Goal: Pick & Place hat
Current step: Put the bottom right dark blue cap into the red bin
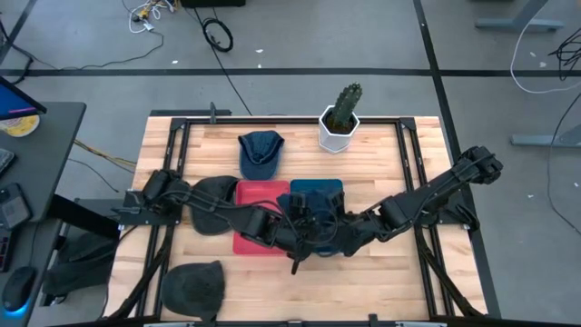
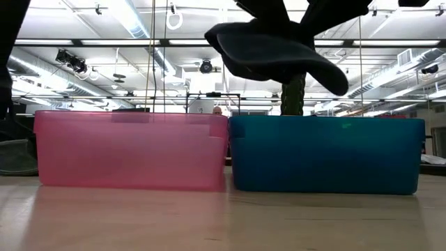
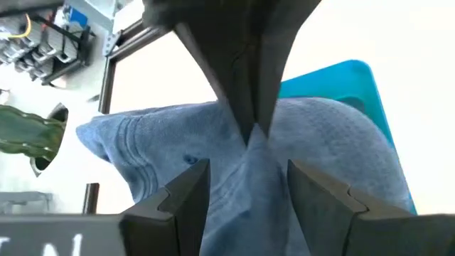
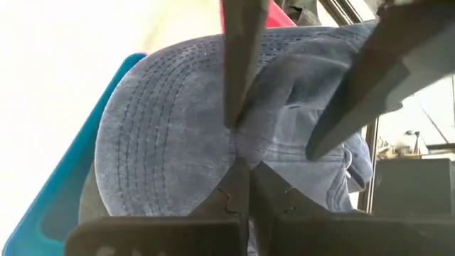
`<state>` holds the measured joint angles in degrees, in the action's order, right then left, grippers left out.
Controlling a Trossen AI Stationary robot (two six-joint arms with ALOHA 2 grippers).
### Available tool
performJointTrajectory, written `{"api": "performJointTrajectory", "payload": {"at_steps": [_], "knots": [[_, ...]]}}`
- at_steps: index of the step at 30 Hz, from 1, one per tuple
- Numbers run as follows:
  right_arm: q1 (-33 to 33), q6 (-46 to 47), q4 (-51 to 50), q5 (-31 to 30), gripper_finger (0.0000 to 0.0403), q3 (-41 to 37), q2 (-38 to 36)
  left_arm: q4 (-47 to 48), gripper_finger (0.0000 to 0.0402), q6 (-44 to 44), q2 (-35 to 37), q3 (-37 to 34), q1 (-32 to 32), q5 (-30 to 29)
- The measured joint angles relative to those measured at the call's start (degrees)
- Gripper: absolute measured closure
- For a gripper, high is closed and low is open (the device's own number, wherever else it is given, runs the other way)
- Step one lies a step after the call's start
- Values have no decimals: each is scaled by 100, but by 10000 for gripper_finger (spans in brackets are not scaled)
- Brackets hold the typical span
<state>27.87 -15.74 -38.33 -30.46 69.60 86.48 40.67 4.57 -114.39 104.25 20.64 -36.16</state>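
1. Denim cap (image 4: 178, 128) hangs above my blue bin (image 2: 326, 153), raised to clear the rim.
2. Right gripper (image 4: 238, 153) is clamped on its fabric.
3. Left gripper (image 3: 245, 171), fingers apart, straddles the cap.
4. Red bin (image 2: 129, 150) sits at nine o'clock.

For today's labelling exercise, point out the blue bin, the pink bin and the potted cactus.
blue bin (image 2: 327, 157): low view, on its front wall.
pink bin (image 2: 129, 150): low view, on its front wall.
potted cactus (image 1: 340, 130): high view, on the white pot's side.
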Motion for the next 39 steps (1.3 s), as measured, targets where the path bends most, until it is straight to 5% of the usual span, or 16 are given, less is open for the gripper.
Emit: {"api": "performJointTrajectory", "payload": {"at_steps": [7,14,30,39], "knots": [[5,-3,-13,-46,403,-2,0,158,241,-443,-2,0,-206,492],[9,23,8,-92,395,-2,0,268,382,-252,-2,2,-247,1055],[165,108,-23,176,269,-2,-278,1875,395,-773,121,-11,-37,937],[367,1135,-912,185,232,7,-1125,2501,395,-1579,394,-9,476,650]]}}
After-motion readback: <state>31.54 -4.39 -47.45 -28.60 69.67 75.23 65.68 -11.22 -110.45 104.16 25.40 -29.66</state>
